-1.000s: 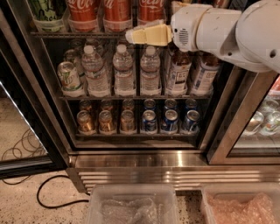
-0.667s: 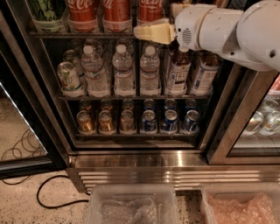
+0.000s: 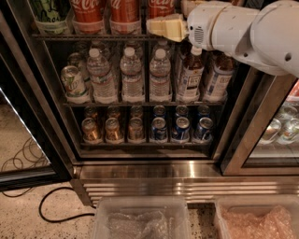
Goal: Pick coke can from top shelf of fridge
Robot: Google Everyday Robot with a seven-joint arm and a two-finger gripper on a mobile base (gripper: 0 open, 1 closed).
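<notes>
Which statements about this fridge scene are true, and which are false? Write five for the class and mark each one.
1. The gripper is level with the top shelf, just right of two coke cans. True.
2. The water bottles stand on the lowest rack. False: they stand on the middle rack, and the lowest rack holds small cans.
3. A green-and-white can stands left of the coke cans. True.
4. The blue cans stand left of the gold cans. False: the blue ones are on the right.
5. A black cable lies on the floor. True.
</notes>
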